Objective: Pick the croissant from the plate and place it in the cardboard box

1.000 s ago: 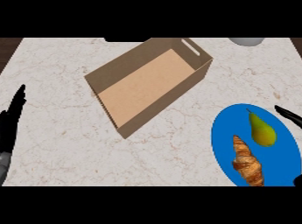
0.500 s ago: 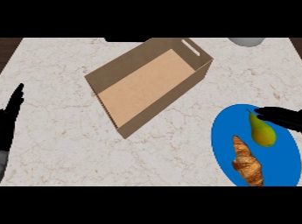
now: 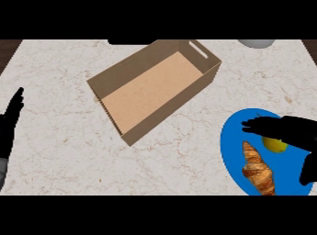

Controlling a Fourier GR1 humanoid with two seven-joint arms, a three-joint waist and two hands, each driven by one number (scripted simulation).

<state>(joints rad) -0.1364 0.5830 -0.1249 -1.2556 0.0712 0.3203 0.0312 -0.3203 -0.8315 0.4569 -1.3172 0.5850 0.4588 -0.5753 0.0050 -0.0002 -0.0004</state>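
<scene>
Lying golden-brown croissant [image 3: 258, 169], ridged, lengthwise on blue plate [image 3: 233, 147]

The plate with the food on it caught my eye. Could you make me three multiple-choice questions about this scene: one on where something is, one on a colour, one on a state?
1. Where does the croissant lie?
A. in the cardboard box
B. on the plate
C. on the bare counter

2. What colour is the plate?
A. blue
B. white
C. red

3. What does the cardboard box hold?
A. a pear
B. the croissant
C. nothing

Answers:
1 B, it lies on the plate beside a yellow-green fruit under the right robot hand.
2 A, its rim shows blue.
3 C, its floor shows bare.
</scene>
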